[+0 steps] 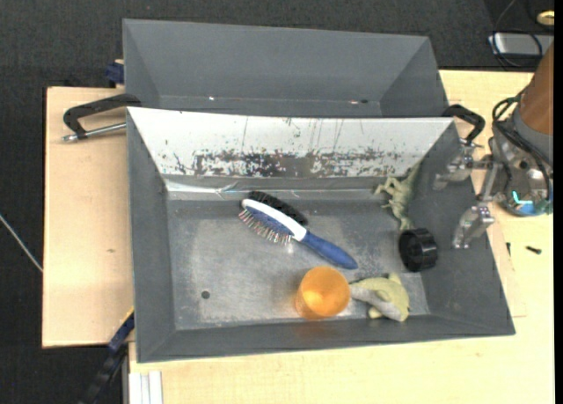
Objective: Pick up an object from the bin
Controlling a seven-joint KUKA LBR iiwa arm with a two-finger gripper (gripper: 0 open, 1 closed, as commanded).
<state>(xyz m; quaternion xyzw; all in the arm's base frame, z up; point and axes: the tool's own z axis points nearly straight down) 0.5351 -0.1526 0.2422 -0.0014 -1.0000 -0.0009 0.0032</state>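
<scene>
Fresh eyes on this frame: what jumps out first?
The bright orange round object at the near side of the bin stands out most, with a pale yellow-green soft toy right beside it. Behind them a blue-handled hairbrush lies diagonally across the floor. To the right a black round cap sits close to the gripper, which hangs open over the right wall with nothing between its fingers.

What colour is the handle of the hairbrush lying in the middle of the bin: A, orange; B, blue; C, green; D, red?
B: the hairbrush has a blue handle, which runs from its black and white head toward the orange round thing near the bin's front wall.
</scene>
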